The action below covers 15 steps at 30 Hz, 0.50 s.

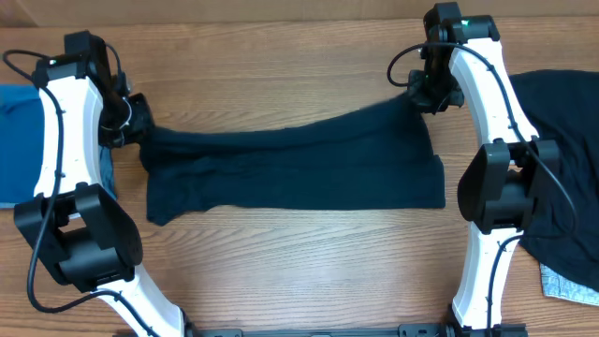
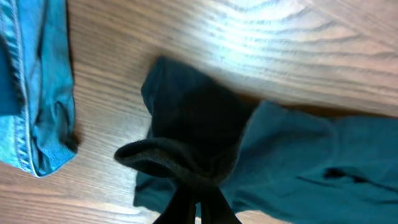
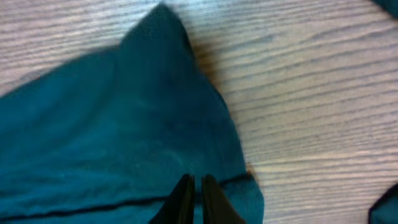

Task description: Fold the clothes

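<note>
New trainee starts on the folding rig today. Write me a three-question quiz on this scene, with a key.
1. True or false: the navy garment is bunched up into a ball.
2. What is the left gripper pinching? A) a towel B) a corner of the navy garment C) nothing
3. In the left wrist view, what other item lies on the wood beside the navy garment?

Key:
1. False. It lies stretched out wide across the middle.
2. B
3. A light-blue denim garment, lying apart from the navy one.
</note>
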Each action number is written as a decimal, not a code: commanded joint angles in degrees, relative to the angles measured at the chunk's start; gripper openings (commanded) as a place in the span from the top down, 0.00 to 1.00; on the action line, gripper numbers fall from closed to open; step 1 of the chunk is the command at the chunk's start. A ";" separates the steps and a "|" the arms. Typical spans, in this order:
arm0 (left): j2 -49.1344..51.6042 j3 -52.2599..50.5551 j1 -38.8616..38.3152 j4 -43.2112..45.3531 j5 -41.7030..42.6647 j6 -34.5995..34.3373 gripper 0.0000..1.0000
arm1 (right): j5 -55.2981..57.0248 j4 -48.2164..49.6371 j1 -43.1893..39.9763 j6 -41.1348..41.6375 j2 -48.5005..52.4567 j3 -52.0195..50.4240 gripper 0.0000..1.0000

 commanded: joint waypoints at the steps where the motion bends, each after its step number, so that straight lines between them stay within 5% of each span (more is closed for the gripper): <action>1: 0.04 -3.06 -0.39 0.13 0.22 -0.35 0.95 | 0.76 -1.60 -0.24 -0.11 -2.01 -0.11 0.90; 6: 0.04 -4.81 -0.39 0.63 0.20 -0.31 0.96 | 0.76 -1.01 -0.24 -0.11 -1.99 -0.46 0.87; 9: 0.04 -4.81 -0.39 1.31 0.22 -0.33 0.96 | 0.50 5.01 -0.24 -0.17 -1.88 -0.85 0.76; 15: 0.04 -4.81 -0.39 1.38 0.22 -0.33 0.96 | -3.06 16.02 -0.24 -1.68 0.92 -3.96 0.69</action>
